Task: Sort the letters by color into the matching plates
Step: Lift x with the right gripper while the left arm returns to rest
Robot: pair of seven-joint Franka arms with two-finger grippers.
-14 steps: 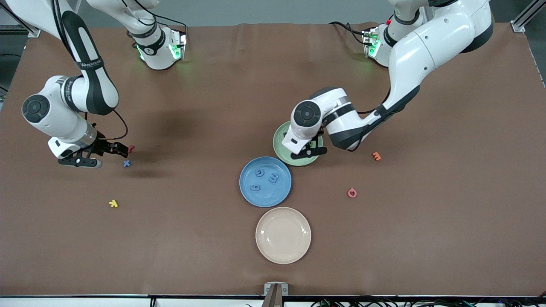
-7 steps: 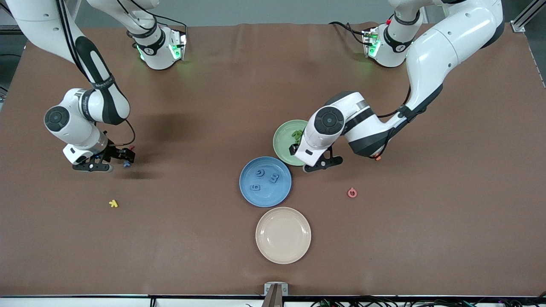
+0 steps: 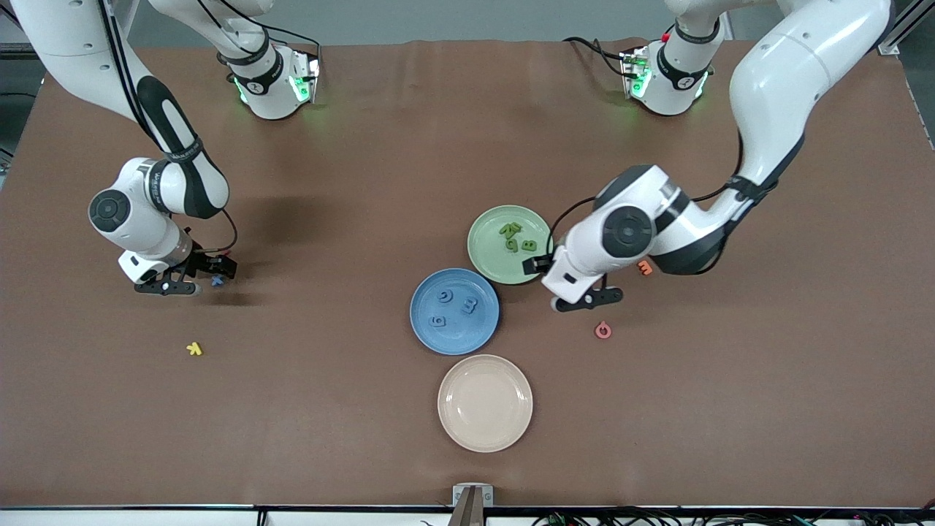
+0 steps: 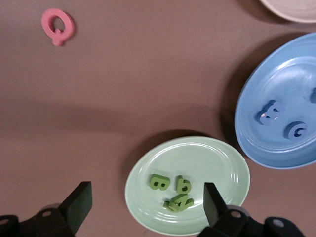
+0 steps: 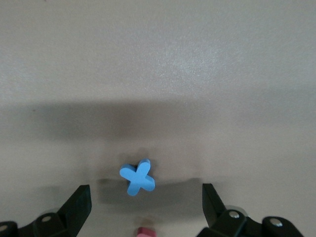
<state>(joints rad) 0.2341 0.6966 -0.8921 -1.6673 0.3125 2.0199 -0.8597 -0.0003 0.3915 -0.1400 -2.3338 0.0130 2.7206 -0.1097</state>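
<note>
the pale green round plate (image 3: 488,252) sits near the middle of the table and holds what look like four small green foam letters (image 3: 517,238), though two overlap and the count is hard to be sure of. just beside it, nearer the front camera, the medium blue round plate (image 3: 424,321) carries three small blue foam letters (image 3: 453,306). a blue x-shaped foam letter (image 3: 217,280) lies on the brown table cover (image 3: 350,409) toward the right arm's end. the right gripper (image 5: 143,210) is low over it with its fingers spread wide on either side, not gripping it. the left gripper (image 4: 147,205) hangs over the table just beside the green plate, fingers spread and empty. a cream-beige round plate (image 3: 485,402) lies nearer the front camera than the blue plate.
</note>
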